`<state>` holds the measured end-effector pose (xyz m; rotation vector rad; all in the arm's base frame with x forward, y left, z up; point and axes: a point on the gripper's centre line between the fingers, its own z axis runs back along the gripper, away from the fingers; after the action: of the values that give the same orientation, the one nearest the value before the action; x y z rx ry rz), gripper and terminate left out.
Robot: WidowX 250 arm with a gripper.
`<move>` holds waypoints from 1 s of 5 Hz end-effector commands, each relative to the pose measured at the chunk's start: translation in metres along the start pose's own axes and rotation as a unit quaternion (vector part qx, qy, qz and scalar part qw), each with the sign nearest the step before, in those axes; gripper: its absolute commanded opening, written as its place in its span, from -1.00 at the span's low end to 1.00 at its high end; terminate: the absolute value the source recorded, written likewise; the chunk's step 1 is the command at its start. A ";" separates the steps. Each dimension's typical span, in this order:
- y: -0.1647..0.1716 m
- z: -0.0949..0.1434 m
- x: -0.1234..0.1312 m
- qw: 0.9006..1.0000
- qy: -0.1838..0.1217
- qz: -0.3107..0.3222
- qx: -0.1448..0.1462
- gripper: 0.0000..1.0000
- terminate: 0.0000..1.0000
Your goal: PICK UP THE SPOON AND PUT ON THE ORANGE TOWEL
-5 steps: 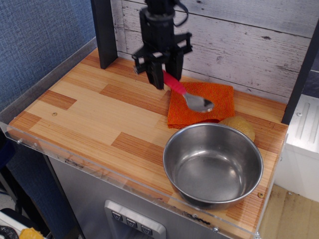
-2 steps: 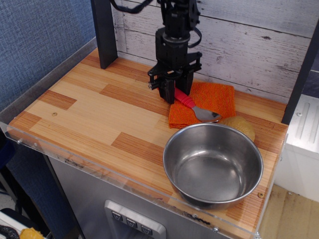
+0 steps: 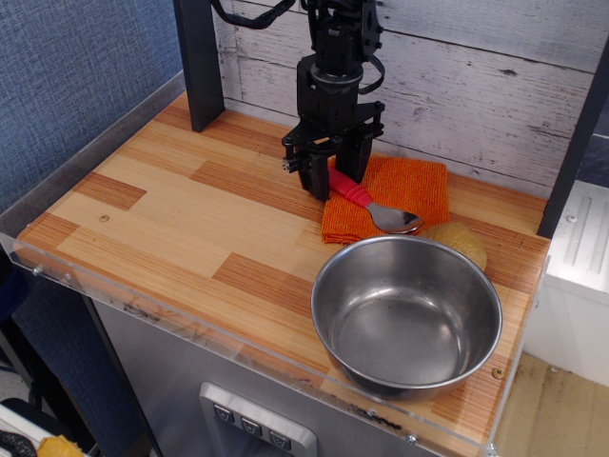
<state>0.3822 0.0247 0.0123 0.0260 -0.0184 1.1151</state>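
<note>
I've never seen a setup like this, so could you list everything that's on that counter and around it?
spoon: one, red handle and shiny metal bowl, lying on the towel
orange towel: one, orange, back right of the counter
steel bowl: one, silver, front right, empty
round thing: one, tan, behind the bowl
counter: one, striped wood, clear edging
posts: two, dark, back left and back right
gripper: one, black, around the spoon's handle end

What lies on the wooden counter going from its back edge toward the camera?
Black claw over the red-handled metal spoon → folded orange woven towel → tan round thing → large steel bowl.
</note>
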 end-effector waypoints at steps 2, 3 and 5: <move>0.003 0.024 0.008 1.000 -0.014 -0.002 -0.025 1.00 -1.00; 0.009 0.039 0.010 0.999 -0.024 -0.005 -0.036 1.00 -1.00; 0.032 0.087 0.015 0.997 -0.032 0.008 -0.069 1.00 -1.00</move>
<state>0.3610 0.0473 0.0796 -0.0402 -0.0866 1.1297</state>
